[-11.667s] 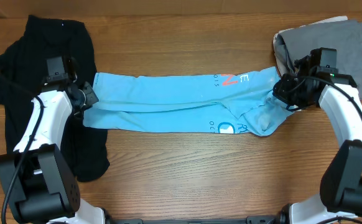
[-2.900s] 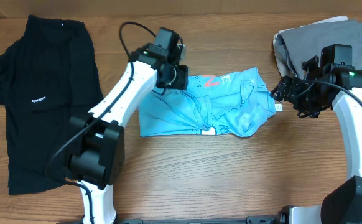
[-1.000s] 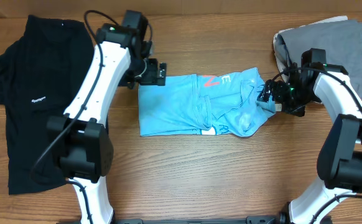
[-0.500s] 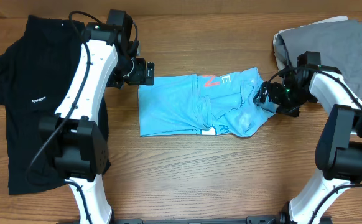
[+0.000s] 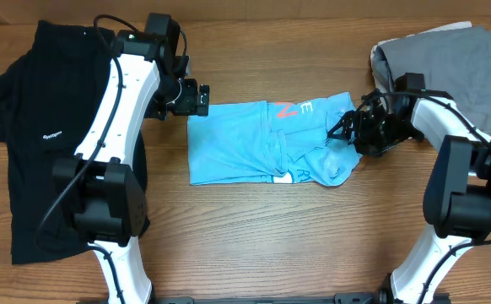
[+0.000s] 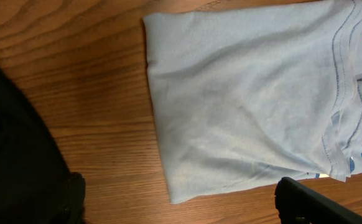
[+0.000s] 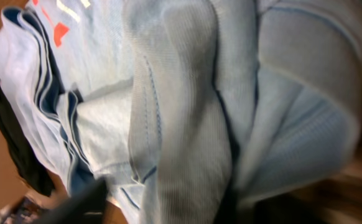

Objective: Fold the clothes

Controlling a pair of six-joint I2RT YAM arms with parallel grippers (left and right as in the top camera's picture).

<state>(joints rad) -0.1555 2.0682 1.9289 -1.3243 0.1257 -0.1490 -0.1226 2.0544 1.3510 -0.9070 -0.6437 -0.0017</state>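
Touching the blue T-shirt (image 5: 245, 143) at its bunched end, right gripper (image 5: 345, 133): partly open, closing; left gripper (image 5: 203, 99): fingers apart, shirt edge just ahead.

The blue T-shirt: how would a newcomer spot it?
Start at the middle of the wooden table. The light blue T-shirt lies there, partly folded. Unlike the black shirt at its left and the grey pile at its right, it bears orange lettering.
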